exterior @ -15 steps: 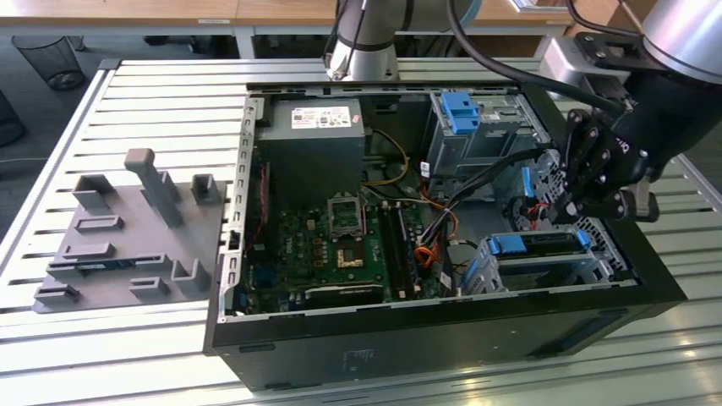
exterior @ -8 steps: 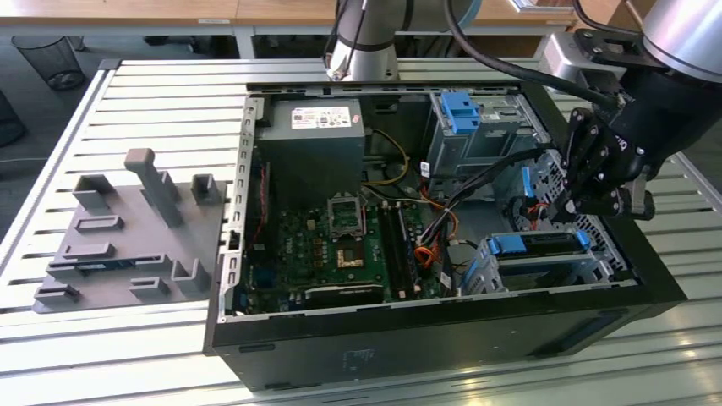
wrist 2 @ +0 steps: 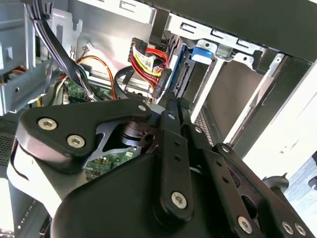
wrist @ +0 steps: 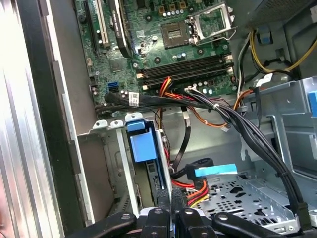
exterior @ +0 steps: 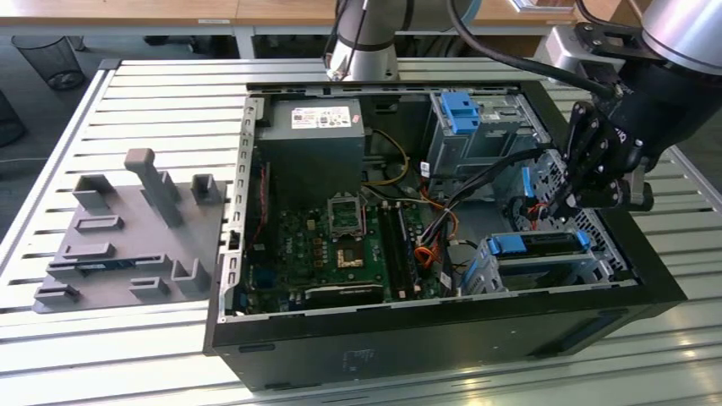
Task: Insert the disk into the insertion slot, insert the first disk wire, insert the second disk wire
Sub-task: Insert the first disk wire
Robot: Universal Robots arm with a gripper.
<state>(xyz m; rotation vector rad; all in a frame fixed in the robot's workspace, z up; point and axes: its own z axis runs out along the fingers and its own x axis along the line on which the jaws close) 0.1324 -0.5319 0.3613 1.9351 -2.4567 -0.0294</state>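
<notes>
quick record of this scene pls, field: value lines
surface: slatted metal table
case: open computer case, motherboard exposed
disk: disk sits in the insertion slot, its blue bracket visible
gripper: gripper over the case's side at the exterior view's right, close to the disk
wires: red and yellow wires just beyond the gripper in the second wrist view
other: grey fixture block on the table at the exterior view's left

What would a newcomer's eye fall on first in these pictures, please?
The open black computer case, its green motherboard bared, lies on the slatted table. The black gripper hangs over the case's side at the exterior view's right, close by the blue-framed disk in the silver cage.
</notes>
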